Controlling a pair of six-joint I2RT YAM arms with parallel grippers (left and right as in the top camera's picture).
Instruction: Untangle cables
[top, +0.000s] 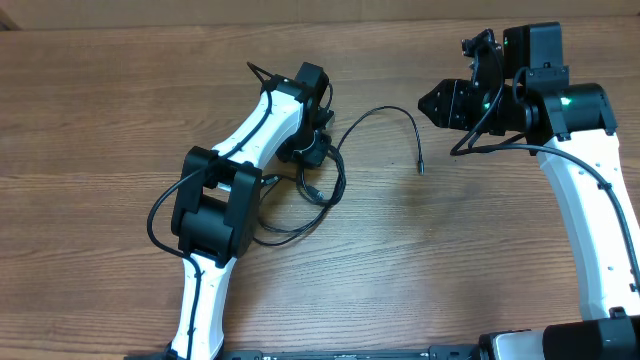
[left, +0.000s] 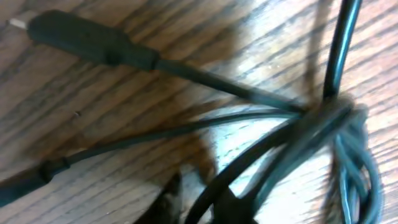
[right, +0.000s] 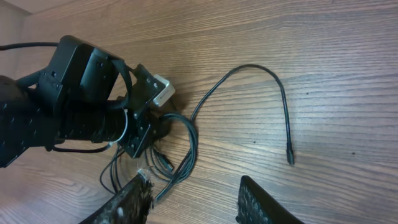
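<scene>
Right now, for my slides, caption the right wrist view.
Left gripper shut on the tangled cables, one loose plug end arcing across the wooden table.

Cables (top: 341, 180) on table (top: 450, 270), bunched beneath left arm (top: 250, 140); one strand (top: 388, 110) arcs rightward toward right arm (top: 590, 200).

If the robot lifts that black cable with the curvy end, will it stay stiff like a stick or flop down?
Probably floppy: the cable lies in a loose arch on the table. It looks thin, so likely light. Its other part runs into the tangle, so that bunch may drag along.
</scene>
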